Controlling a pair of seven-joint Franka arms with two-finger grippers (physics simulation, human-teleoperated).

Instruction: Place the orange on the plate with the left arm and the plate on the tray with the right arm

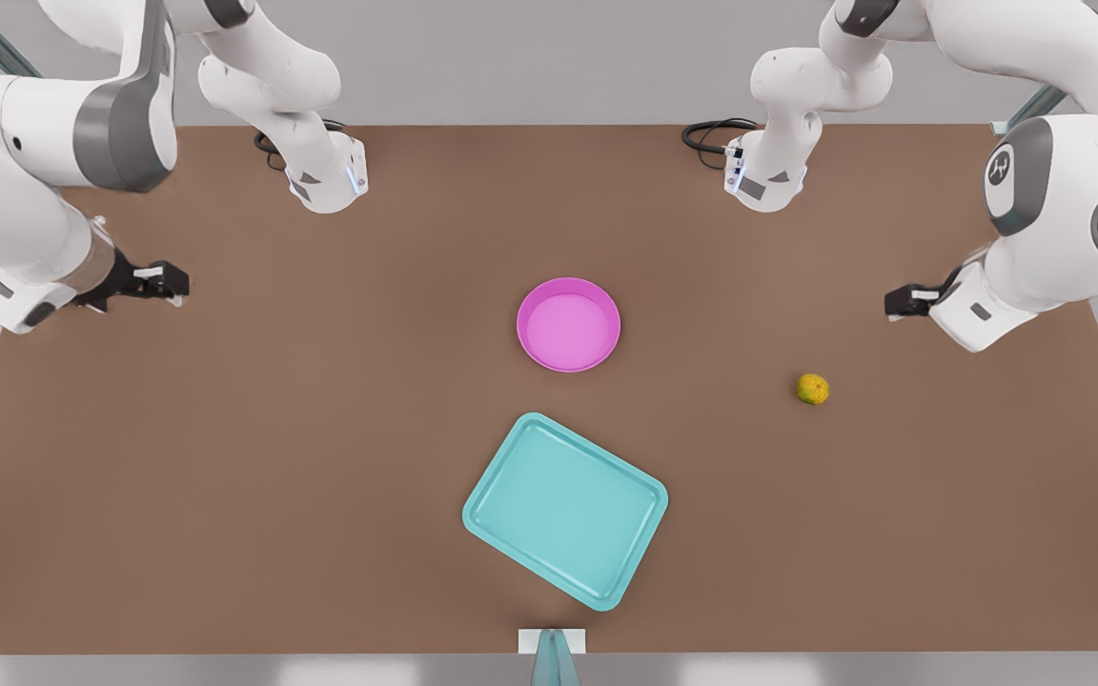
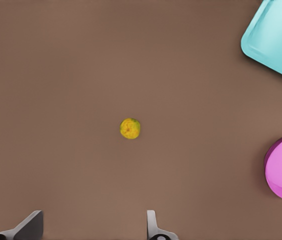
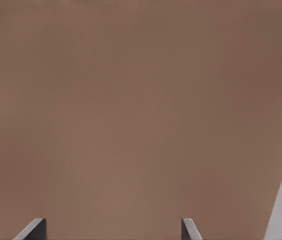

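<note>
Left pincer (image 1: 895, 303) spread wide, empty, hovering near tiny yellow-green orange (image 1: 812, 389) on brown desk (image 1: 225, 457). Right pincer (image 1: 174, 283) spread too, waiting. Your risk: round fruit rolls if finger nudges it.

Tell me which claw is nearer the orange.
Left. The left claw hangs open well above and off to one side of the orange; the right claw, also open, waits across the table, beyond the plate.

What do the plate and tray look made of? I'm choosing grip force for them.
The plate looks like smooth moulded plastic: uniform magenta, lighter pink inside, soft sheen, no glaze highlights. The tray also looks plastic: flat turquoise, rounded corners, low moulded rim. Both are simulator renders, so the material is only a guess.
</note>
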